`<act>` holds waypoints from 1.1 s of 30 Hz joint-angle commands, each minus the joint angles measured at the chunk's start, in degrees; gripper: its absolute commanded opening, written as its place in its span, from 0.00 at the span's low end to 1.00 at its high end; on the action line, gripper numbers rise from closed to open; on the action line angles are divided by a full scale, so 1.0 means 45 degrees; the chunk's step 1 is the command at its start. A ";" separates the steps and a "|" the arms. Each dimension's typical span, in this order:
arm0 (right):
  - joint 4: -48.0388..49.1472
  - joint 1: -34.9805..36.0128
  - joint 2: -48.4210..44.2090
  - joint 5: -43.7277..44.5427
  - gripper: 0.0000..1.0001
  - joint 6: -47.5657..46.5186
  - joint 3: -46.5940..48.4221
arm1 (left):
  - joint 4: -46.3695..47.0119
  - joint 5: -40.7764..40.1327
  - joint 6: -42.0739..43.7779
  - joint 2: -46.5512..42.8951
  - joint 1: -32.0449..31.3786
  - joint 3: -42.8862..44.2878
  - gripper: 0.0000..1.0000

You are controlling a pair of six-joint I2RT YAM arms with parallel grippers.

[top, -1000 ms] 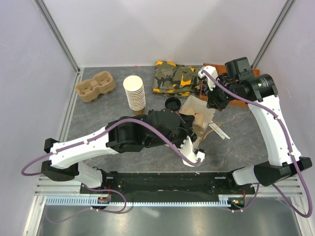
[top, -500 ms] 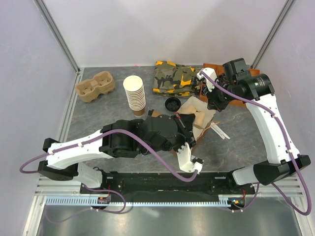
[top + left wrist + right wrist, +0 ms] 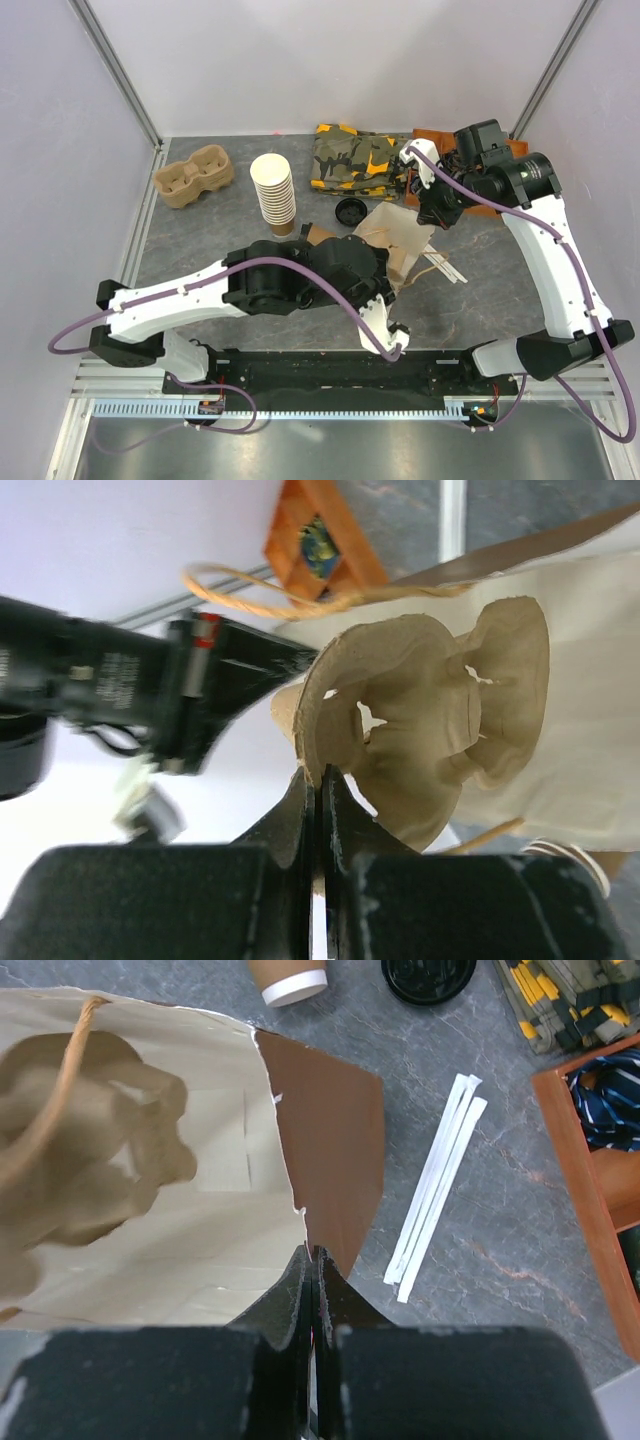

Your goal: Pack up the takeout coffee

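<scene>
Carrier (image 3: pixel 425 730), hidden from above, shows at the wrists, rim nipped tight by the left pincer (image 3: pixel 318 780); right pincer (image 3: pixel 314 1256) nips the bag (image 3: pixel 200 1230) at its edge. Takeout coffee: possibly the cropped cup (image 3: pixel 287 972) beside the lid (image 3: pixel 430 972), unclear.

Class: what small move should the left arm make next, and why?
Probably slide the cup tray deeper into the paper bag: the left pincer is shut on its rim, and the right pincer holds the bag open.

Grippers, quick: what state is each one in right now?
Left gripper: jaws shut on the edge of the pulp cup carrier.
Right gripper: jaws shut on the edge of the paper bag.
</scene>
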 commanded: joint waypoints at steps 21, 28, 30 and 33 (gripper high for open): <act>-0.0363 0.0195 -0.0851 -0.1743 0.00 -0.1296 0.0006 | -0.0174 0.5369 -0.2524 0.1703 0.3439 -0.1452 0.07; -0.0402 0.0214 -0.0675 -0.1880 0.00 -0.1296 -0.0501 | 0.0158 0.5838 -0.2290 0.2231 0.4025 -0.1550 0.08; -0.0402 0.0214 -0.0636 -0.1802 0.00 -0.1238 -0.0599 | 0.0158 0.5936 -0.2212 0.2367 0.4084 -0.1550 0.08; -0.0402 0.0195 -0.0577 -0.1743 0.00 -0.1140 -0.0775 | 0.0158 0.5994 -0.2134 0.2660 0.4259 -0.1492 0.10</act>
